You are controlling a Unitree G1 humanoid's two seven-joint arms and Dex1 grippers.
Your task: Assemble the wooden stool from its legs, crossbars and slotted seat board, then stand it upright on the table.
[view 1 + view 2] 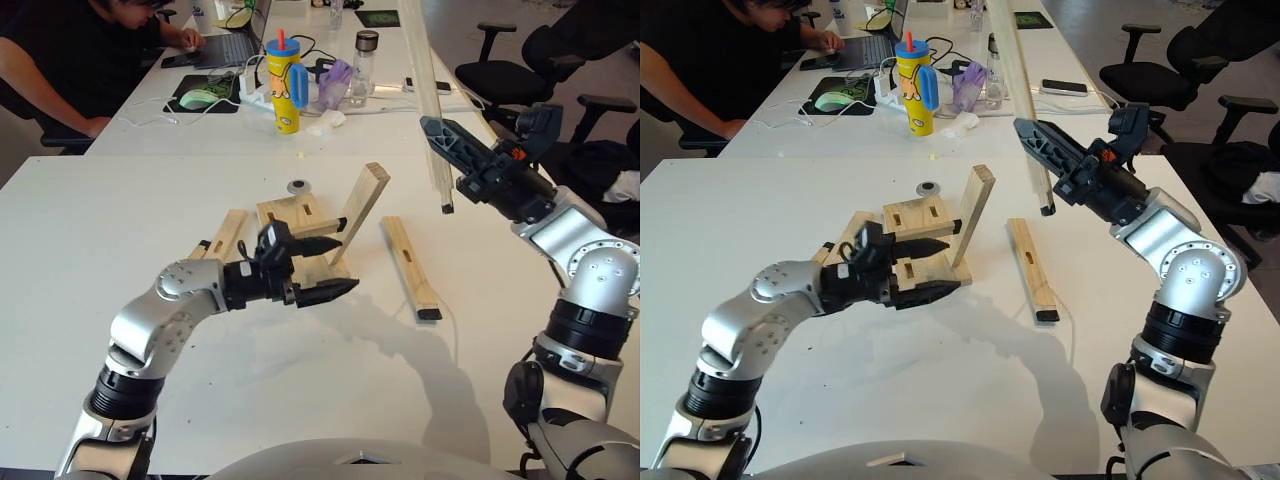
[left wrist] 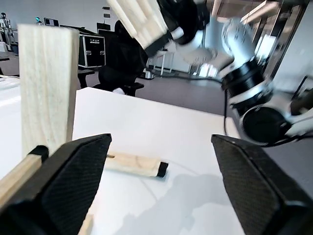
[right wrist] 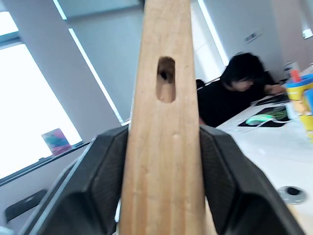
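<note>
The slotted seat board (image 1: 288, 214) lies flat mid-table. One wooden leg (image 1: 362, 208) stands tilted in it, leaning right. A second leg (image 1: 411, 266) lies on the table to the right, and another piece (image 1: 228, 233) lies left of the board. My left gripper (image 1: 349, 263) is open well above the board's near edge, beside the tilted leg (image 2: 48, 88). My right gripper (image 1: 434, 132) is raised at the right, shut on a long slotted leg (image 3: 165, 147) whose lower end (image 1: 446, 200) hangs above the table.
A small round grey part (image 1: 298, 186) lies behind the board. On the far desk stand a yellow tumbler (image 1: 284, 86) and a bottle (image 1: 365, 54). Office chairs (image 1: 500, 60) stand at the right. The near table surface (image 1: 330, 400) is bare.
</note>
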